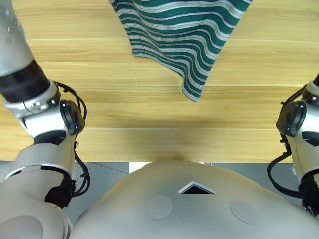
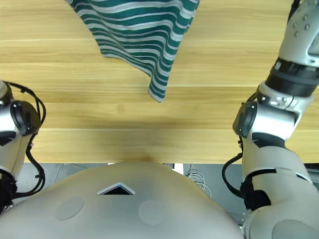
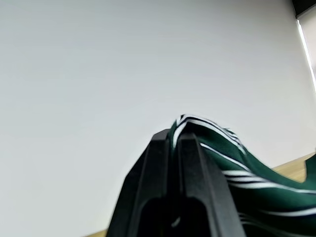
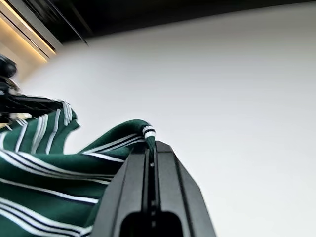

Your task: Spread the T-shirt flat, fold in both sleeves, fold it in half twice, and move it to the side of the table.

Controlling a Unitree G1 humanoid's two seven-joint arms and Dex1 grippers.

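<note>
Item: T-shirt point(image 1: 184, 35), dark green with pale stripes. It hangs in the air over the far part of the counter point(image 1: 124, 114). One lower corner droops to a point toward the middle of the boards and appears clear of the surface, judging by the soft shadow nearer the front edge. The cloth hangs slanted and gathered, not flat.

Holders: left gripper point(image 3: 173, 143), fingers closed tight on a striped edge of the shirt, with a fold of fabric bulging just past the tips. Right gripper point(image 4: 149, 148), fingers likewise pressed together on a ribbed edge, the cloth sagging away from it toward the other arm.

Support: wooden counter of pale planks.

Status, judged: the spreading step is in hand; no fold is made.

Hazards, judged: both holds are thin pinches at the hem, so a tug could slip an edge free. The drooping corner may land first and tuck under. Uneven tension between the arms may leave creases.
</note>
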